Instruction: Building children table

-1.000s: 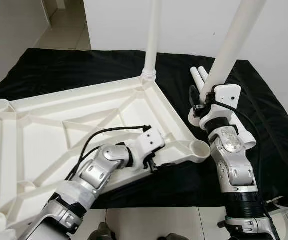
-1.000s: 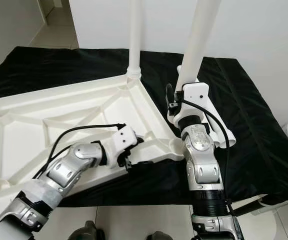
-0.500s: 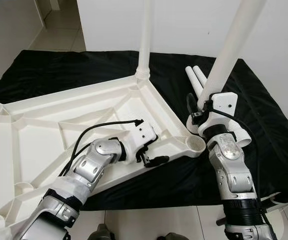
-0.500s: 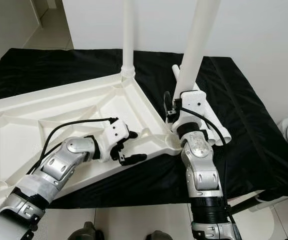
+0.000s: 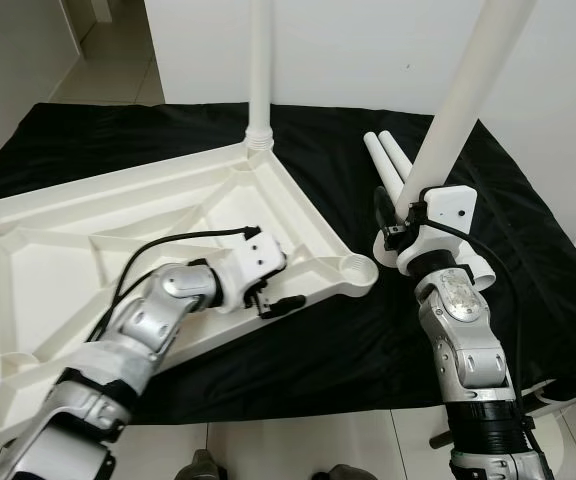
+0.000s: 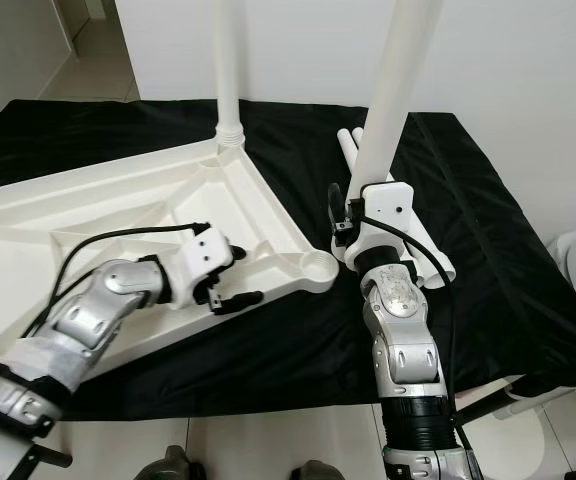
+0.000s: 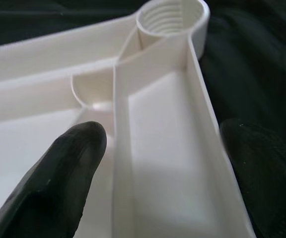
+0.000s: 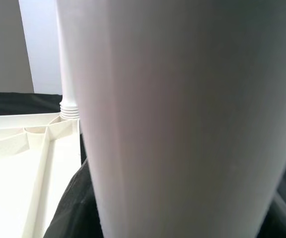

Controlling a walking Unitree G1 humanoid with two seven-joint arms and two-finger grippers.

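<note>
One leg (image 5: 259, 70) is standing screwed into the tabletop (image 5: 118, 230), the right claw (image 5: 396, 222) is clenching a second leg (image 5: 458, 100) near the empty socket (image 5: 358, 268), and the left claw (image 5: 273, 300) is straddling the rim, unclenched.

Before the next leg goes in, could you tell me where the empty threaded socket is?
The empty socket is at the tabletop's near right corner, between the left hand and the right hand.

A black cloth (image 5: 528, 260) covers the surface; pale floor tiles (image 5: 108, 60) beyond, probably.
</note>
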